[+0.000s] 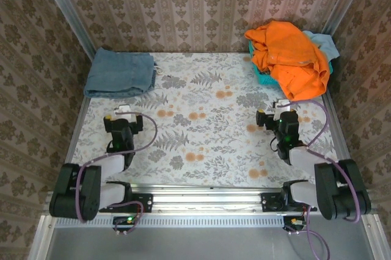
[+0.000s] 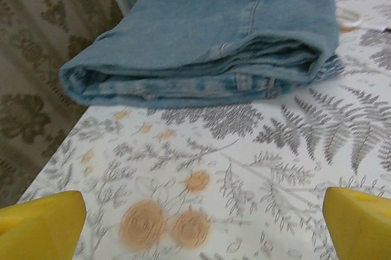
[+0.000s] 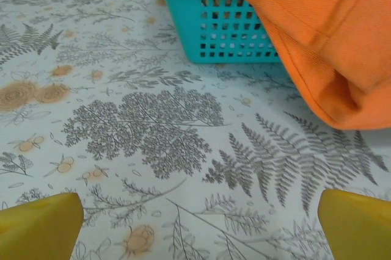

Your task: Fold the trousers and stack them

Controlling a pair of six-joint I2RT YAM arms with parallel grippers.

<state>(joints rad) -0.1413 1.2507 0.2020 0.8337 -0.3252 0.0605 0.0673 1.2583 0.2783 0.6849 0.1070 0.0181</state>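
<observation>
While both arms sit drawn back near their bases, the trousers (image 1: 120,72) lie folded into a thick rectangular bundle at the far left corner of the counter (image 1: 208,144), close to the left wall. In the left wrist view the denim shows several stacked layers, with the folded edge facing the camera and a seam running across the top layer. The left fingers (image 2: 43,226) point toward the bundle. They stand wide apart and hold nothing, and bare floral counter shows between them. The right fingers (image 3: 357,226) are likewise spread wide and empty, over the right side of the counter. Ahead of them a turquoise basket (image 3: 226,28) stands at the far right corner. An orange garment (image 3: 324,40) spills over its rim and droops down to the counter. From above, a pale blue cloth (image 1: 321,41) peeks out behind the orange garment. The trousers and the basket are well apart, at opposite far corners.
</observation>
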